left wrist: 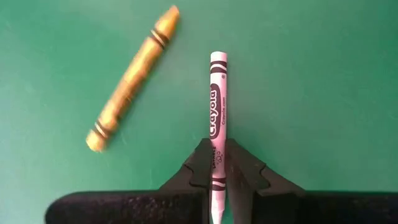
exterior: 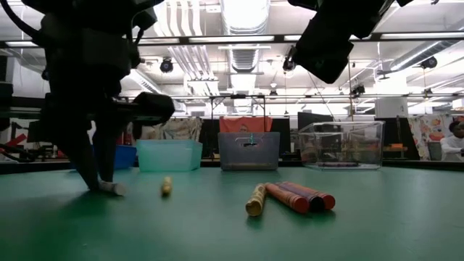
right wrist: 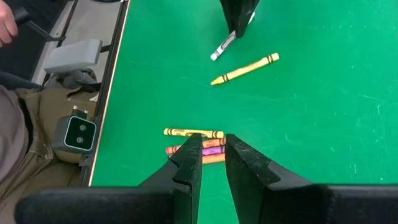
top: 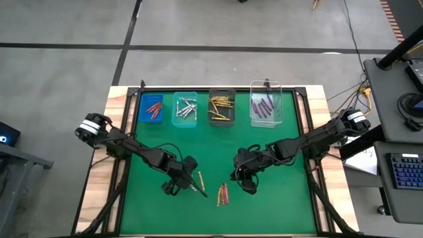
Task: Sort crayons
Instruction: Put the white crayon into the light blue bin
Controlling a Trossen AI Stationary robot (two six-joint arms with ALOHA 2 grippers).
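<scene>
My left gripper [left wrist: 219, 163] is down at the green mat, left of centre, shut on a silver-grey crayon [left wrist: 217, 112]; it also shows in the high view [top: 188, 180] and the low view [exterior: 101, 181]. A gold crayon [left wrist: 134, 78] lies flat on the mat just beside it. My right gripper [right wrist: 211, 155] is nearly shut and empty, raised above a small cluster of gold, purple and red crayons [right wrist: 198, 142] that lies flat on the mat near the front [top: 223, 194]. My left gripper pinches the silver-grey crayon between its two fingers [left wrist: 202, 165], on the wrapper near one end [left wrist: 217, 155]. The fingers come from above, pointing down, and lie across the crayon. The crayon juts out past the fingertips, lying flat on the mat.
Four bins stand in a row at the far edge: a blue one [top: 153, 109] with red crayons, a pale one [top: 186, 110] with silver ones, a dark one [top: 223, 109] with gold ones, a clear one [top: 266, 108] with purple ones. A person sits beyond the table's edge [right wrist: 18, 143].
</scene>
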